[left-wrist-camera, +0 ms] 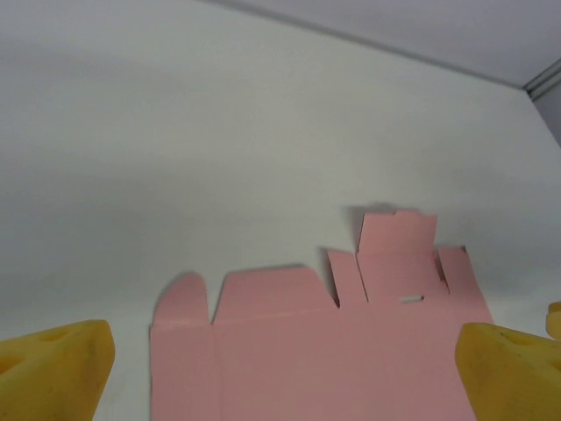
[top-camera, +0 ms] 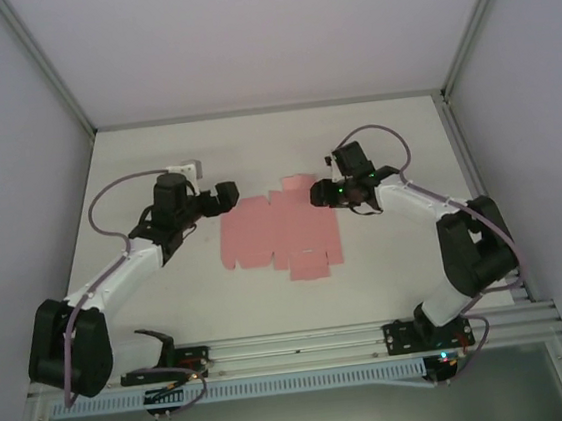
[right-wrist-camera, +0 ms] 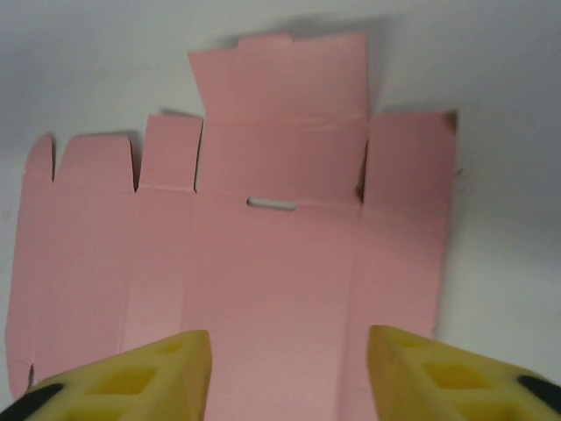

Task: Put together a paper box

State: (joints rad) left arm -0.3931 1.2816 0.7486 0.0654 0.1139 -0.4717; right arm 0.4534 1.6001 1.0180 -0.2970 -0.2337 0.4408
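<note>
paper box [top-camera: 278, 233]: flat unfolded sheet, mid-table, long axis left–right between the arms | left gripper [top-camera: 227, 198]: jaws wide apart, just beside its left end | right gripper [top-camera: 320, 194]: jaws partly apart, gripping nothing, over right end, likely nearer

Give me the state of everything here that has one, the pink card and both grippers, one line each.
paper box: unfolded die-cut sheet, lying flat on the table, not yet assembled.
left gripper: open wide, at the sheet's left end, holding nothing.
right gripper: jaws apart, narrower than the left's, over the sheet's right end, nothing seen clamped between them.
</note>
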